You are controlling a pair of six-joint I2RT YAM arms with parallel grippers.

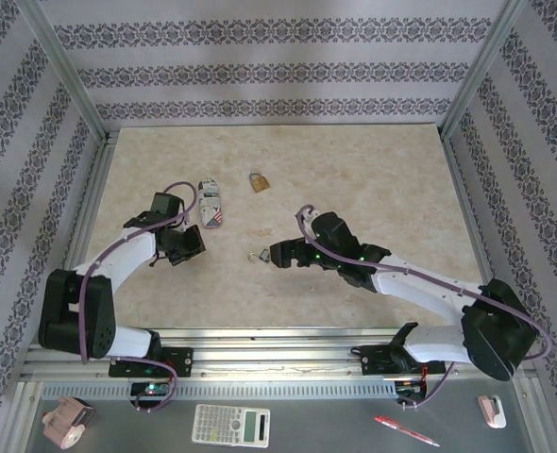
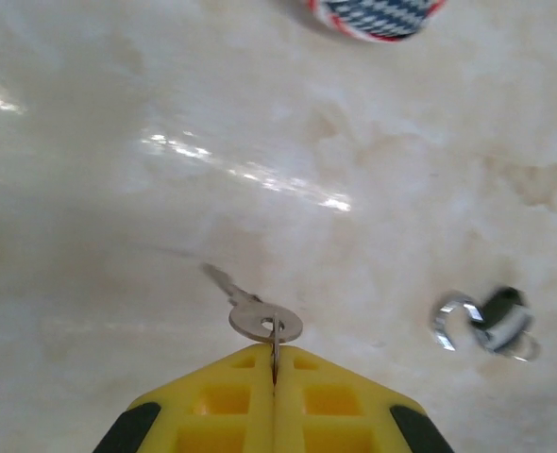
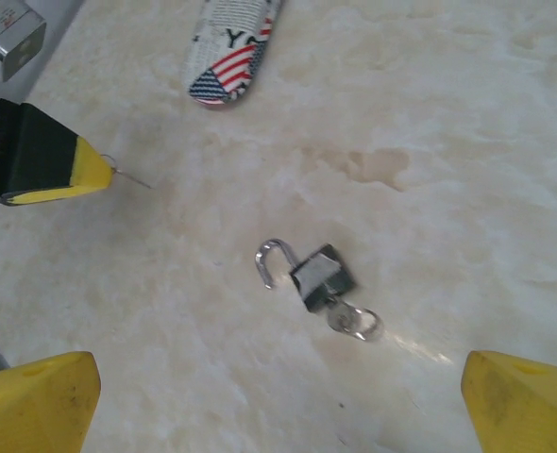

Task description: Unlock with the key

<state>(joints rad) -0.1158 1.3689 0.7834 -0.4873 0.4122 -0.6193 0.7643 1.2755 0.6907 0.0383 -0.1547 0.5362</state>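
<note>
**Left gripper pinches the key, right gripper wide over the small padlock**

On the near metal strip [image 1: 335, 415] in front of the arm bases lie a grey pocket calculator [image 1: 230, 425] and, to its right, a red pen [image 1: 406, 431]. Beyond them stretches the pale marbled bench [image 1: 354, 170].

On the left side of the bench, the left gripper [image 2: 275, 357] has its yellow fingertips pressed together on the tiny thin pale-metal key with a small round head [image 2: 265, 322]. The head sits right at the fingertips and the blade points away from them, low over the bench surface. Seen from the right wrist, the key [image 3: 127, 175] juts out as a thin sliver from the tip of the left gripper [image 3: 94, 170].

To the right of the key, apart from it, lies the small dark-grey padlock [image 3: 321, 276] on its side, its silver shackle swung open like a hook and a small metal ring [image 3: 359, 323] at its near end. The right gripper [image 3: 278, 396] stands wide, holding nothing, with the padlock just beyond its spread yellow fingers [image 3: 38, 396].

Farther back lie a slim oblong case printed with newsprint and a flag [image 1: 210, 203] and, to its right, a brass padlock [image 1: 258, 181].
</note>
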